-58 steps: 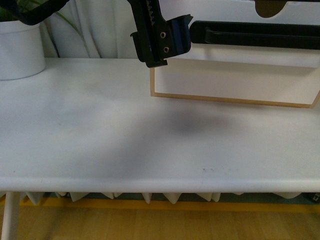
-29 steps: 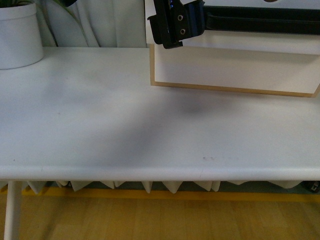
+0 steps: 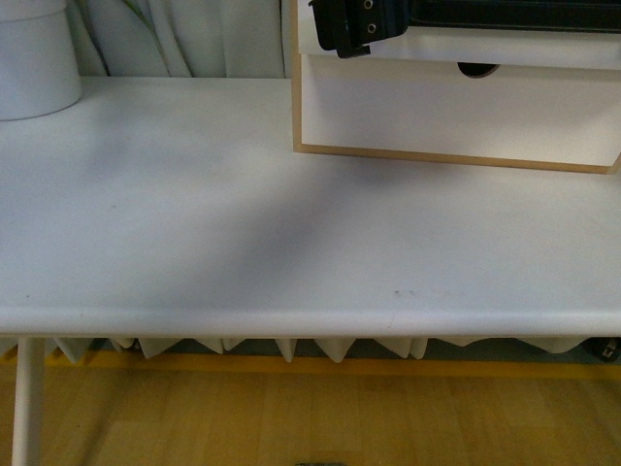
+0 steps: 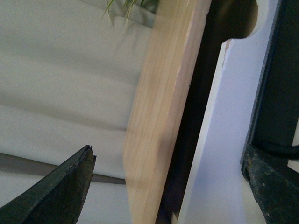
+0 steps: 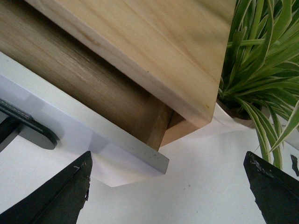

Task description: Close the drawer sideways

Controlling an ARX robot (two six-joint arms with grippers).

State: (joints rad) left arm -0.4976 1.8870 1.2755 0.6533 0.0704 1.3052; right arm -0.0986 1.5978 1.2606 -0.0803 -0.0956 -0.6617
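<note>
The drawer (image 3: pixel 456 44) has a white front and a long black bar handle (image 3: pixel 514 12), at the top of the light wood cabinet (image 3: pixel 295 107). My left gripper (image 3: pixel 351 27) is open at the handle's left end. In the left wrist view the left gripper (image 4: pixel 168 186) straddles the cabinet's wood side (image 4: pixel 161 116) and the drawer's white front (image 4: pixel 224 140). A dark gap lies between them, and the handle (image 4: pixel 275 70) is beside one finger. In the right wrist view the open right gripper (image 5: pixel 168 186) faces the drawer's other end (image 5: pixel 117 156), which stands out from the cabinet (image 5: pixel 140 42).
The cabinet stands on a white table (image 3: pixel 243 233), whose front edge is near the camera. A plain white lower drawer front (image 3: pixel 437 112) sits under the handled one. A white pot (image 3: pixel 34 58) stands at the far left. A green plant (image 5: pixel 261 70) stands beside the cabinet's right end.
My left gripper has moved right and up to the handle's left end. The cabinet and pot have shifted up in the front view. The lower drawer's notch has come into view.
</note>
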